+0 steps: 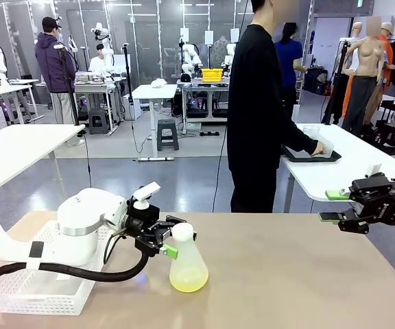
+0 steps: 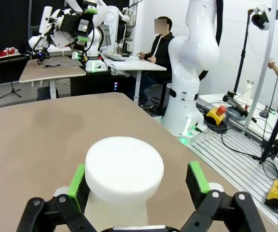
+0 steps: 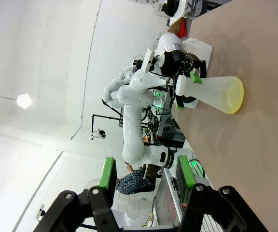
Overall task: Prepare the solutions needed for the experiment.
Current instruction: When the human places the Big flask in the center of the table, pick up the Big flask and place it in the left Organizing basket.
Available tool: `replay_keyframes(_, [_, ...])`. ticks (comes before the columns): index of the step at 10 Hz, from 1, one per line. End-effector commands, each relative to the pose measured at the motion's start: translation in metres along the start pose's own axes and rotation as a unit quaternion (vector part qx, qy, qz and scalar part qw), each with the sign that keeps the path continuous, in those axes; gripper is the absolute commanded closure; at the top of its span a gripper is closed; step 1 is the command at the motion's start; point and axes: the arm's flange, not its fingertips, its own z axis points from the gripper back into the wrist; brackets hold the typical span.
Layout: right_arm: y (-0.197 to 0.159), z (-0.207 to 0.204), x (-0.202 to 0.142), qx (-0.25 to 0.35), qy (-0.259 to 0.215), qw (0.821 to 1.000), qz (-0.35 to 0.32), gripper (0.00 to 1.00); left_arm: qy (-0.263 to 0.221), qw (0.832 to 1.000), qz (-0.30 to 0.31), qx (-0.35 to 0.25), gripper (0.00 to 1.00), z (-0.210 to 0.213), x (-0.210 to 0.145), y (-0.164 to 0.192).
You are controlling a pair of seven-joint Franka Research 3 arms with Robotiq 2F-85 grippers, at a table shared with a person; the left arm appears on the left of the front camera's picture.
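2 green pads of the left gripper flank, ungripped, the capped flask holding the solutions on the table; right gripper waits half-open, empty. Preparation looks barely begun.

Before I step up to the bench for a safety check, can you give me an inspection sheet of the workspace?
Surface: tan tabletop, dry, no spills seen.
Job's things: frosted conical flask with white cap, upright, holding a shallow pale yellow-green liquid.
Clutter: white plastic mesh basket at the table's left corner.
Grippers: left hand open, its fingers either side of the flask neck below the cap, not gripping; right hand part open, holding nothing, above the table's right edge.
Cables: black hose looping from the left arm.
Surroundings: person in black at a neighbouring white table, hand on a dark tray.
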Motion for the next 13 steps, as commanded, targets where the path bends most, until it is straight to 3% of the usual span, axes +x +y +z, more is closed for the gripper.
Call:
replay_keyframes(1, [0.001, 0.000, 0.001, 0.002, 0.000, 1.000, 0.003, 0.36, 0.021, 1.000, 0.000, -0.002, 0.00, -0.070, -0.014, 0.126])
replay_keyframes(8, [0.001, 0.000, 0.001, 0.002, 0.000, 1.000, 0.003, 0.36, 0.036, 0.999, 0.010, 0.019, 0.03, -0.084, -0.007, 0.147])
replay_keyframes(13, [0.001, 0.000, 0.001, 0.002, 0.000, 1.000, 0.003, 0.36, 0.013, 1.000, 0.015, 0.019, 0.51, -0.080, -0.006, 0.144])
